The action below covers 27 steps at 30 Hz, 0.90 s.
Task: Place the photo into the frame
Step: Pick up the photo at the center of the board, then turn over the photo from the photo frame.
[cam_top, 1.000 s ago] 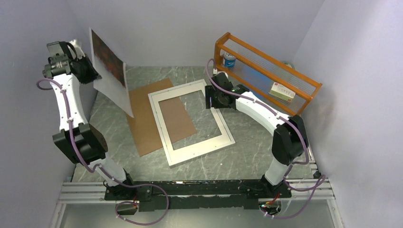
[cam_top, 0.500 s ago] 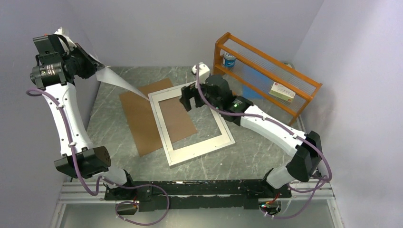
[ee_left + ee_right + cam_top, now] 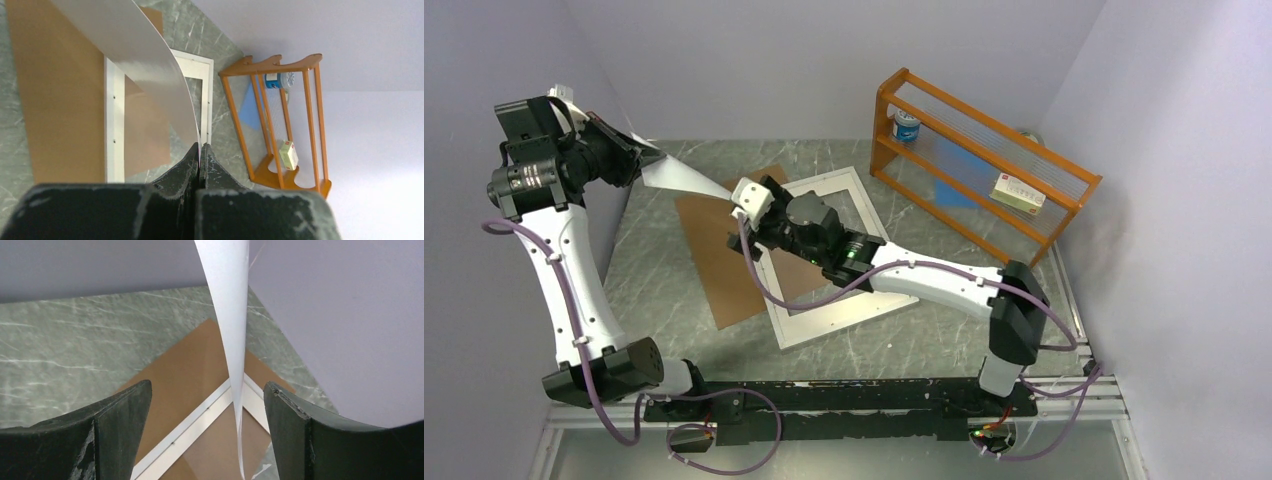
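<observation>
Grey-green marbled table (image 3: 654, 250) with lilac walls closing it on three sides. Left gripper (image 3: 200, 150) is sitting high at far left, jaws pressed together and pinching one edge of the photo (image 3: 686, 178). The sheet is hanging in the air and curving down rightward toward the frame (image 3: 834, 318). Only the photo's plain white back is showing in every view, so the printed side is hidden.

Right gripper (image 3: 206, 390) is reaching across to the sheet's low end, jaws spread wide. In the right wrist view the photo (image 3: 227, 300) is dropping edge-on between the two fingers, nearer the right one and touching neither. Its tip is running out of the picture at the bottom. From above that tip is covered by the right wrist's white camera block, so contact with the frame cannot be told.

White frame is lying flat mid-table, partly over a brown backing board (image 3: 714, 250) that is showing through its opening. Its far left corner and much of its middle are hidden under the right arm.

Orange wooden rack (image 3: 984, 130) is standing at far right, holding a small blue-and-white tin (image 3: 907, 126) and a small box (image 3: 1017, 190); labels too small to read.
</observation>
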{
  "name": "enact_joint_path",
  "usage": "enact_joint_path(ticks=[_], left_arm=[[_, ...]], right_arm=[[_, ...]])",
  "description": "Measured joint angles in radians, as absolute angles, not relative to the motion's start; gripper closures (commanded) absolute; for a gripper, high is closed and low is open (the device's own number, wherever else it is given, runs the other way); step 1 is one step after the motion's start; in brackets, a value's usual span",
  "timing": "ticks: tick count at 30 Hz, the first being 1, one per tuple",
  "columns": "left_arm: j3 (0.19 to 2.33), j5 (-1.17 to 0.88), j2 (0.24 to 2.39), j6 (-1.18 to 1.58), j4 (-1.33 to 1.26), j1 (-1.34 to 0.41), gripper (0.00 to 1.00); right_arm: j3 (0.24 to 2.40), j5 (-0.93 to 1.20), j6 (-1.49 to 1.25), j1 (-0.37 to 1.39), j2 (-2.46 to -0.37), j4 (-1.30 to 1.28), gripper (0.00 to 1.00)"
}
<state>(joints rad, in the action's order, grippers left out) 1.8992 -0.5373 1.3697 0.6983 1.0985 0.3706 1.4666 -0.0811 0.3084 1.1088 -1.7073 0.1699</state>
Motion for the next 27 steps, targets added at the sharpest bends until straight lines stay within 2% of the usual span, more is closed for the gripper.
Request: enact_joint_path(ticks=[5,7,13,15,16,17,19,21,22,23,24,27], left_arm=[[1.868,-0.582,1.356,0.712,1.116,0.371,0.97],[1.855,-0.592,1.353,0.715,1.12,0.371,0.97],[1.821,-0.624,1.336,0.718,1.129,0.363,0.97],[1.821,-0.621,1.336,0.715,1.135,0.354,0.97],[1.821,-0.62,1.336,0.715,1.135,0.35,0.92],[1.821,-0.62,1.336,0.714,1.135,0.347,0.81],[1.822,-0.62,1.336,0.705,1.136,0.343,0.56],[1.823,-0.619,1.336,0.69,1.14,0.342,0.21],[1.826,-0.618,1.336,0.683,1.144,0.342,0.14],[1.832,-0.612,1.338,0.677,1.148,0.342,0.08],[1.842,-0.606,1.34,0.67,1.152,0.342,0.06],[1.883,-0.585,1.346,0.643,1.16,0.342,0.06]], right_arm=[[1.483,-0.115,0.386,1.108,-1.778,0.219,0.23],[1.493,-0.13,0.405,1.108,-1.795,0.228,0.3],[1.518,-0.153,0.459,1.108,-1.802,0.233,0.73],[1.529,-0.163,0.471,1.108,-1.802,0.232,0.91],[1.532,-0.168,0.477,1.108,-1.802,0.232,0.98],[1.533,-0.173,0.482,1.11,-1.802,0.231,1.0],[1.532,-0.181,0.49,1.111,-1.802,0.228,1.0],[1.53,-0.188,0.494,1.112,-1.8,0.224,1.0],[1.526,-0.192,0.496,1.112,-1.798,0.222,1.0],[1.52,-0.197,0.499,1.111,-1.79,0.216,1.0],[1.511,-0.2,0.501,1.111,-1.781,0.209,1.0],[1.478,-0.199,0.505,1.102,-1.727,0.16,1.0]])
